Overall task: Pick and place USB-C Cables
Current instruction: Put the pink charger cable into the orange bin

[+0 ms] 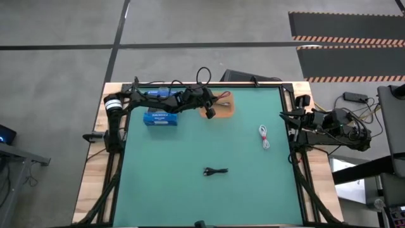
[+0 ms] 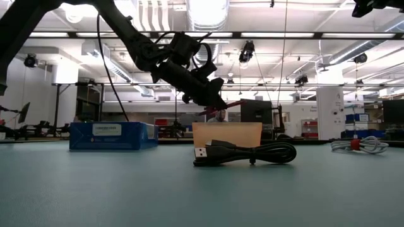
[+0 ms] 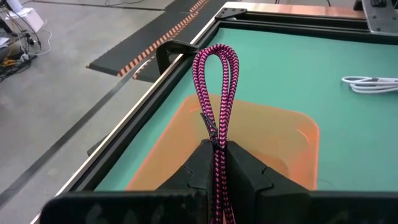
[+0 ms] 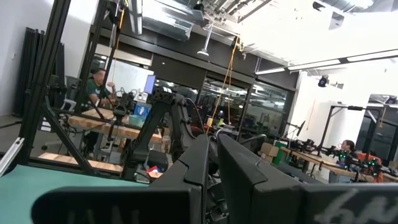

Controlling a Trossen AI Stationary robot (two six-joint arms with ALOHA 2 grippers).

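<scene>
Hiding between the left pincer [image 3: 216, 163], the red-pink cable's [image 3: 216, 87] lower end.

Right tool [image 4: 212, 155] shut, facing room with seated person [image 4: 96, 84].

Robotics lab: open hall with workbenches [image 4: 93, 127] and ceiling lights [image 2: 207, 11]

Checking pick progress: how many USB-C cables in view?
3. Red-pink cable pinched in the left gripper above the orange bin; white cable lies on the mat's right side; black cable near its middle. Others may be hidden inside the bin.
</scene>
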